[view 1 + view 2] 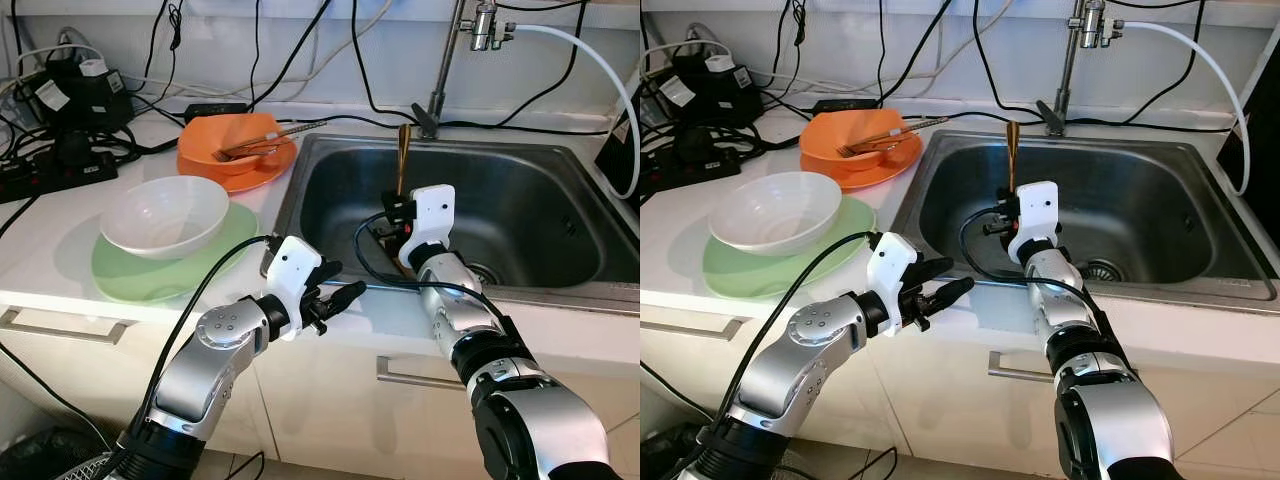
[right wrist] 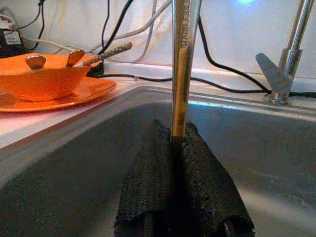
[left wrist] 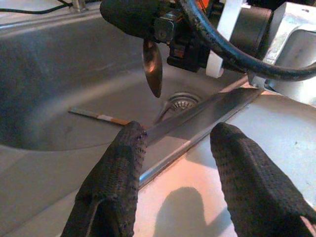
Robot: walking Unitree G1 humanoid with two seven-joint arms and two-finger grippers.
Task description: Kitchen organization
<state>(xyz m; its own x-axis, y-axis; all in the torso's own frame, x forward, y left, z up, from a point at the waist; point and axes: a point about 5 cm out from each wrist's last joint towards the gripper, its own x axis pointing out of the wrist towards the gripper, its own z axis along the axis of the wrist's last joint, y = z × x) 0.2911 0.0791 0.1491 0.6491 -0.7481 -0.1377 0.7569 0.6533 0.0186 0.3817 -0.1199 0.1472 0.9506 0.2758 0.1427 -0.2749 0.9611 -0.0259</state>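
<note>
Head view: right hand (image 1: 398, 218) over sink (image 1: 520, 200), fingers closed on spoon (image 1: 403, 150), handle upright. Left hand (image 1: 335, 297) spread, empty, at desk (image 1: 60, 250) edge.
Left wrist: spoon bowl (image 3: 152, 69) hangs above drain (image 3: 183, 99).
Right wrist: steel handle (image 2: 181, 64), golden sheen, glossy. Risk: slick metal slipping, dropping into sink.
</note>
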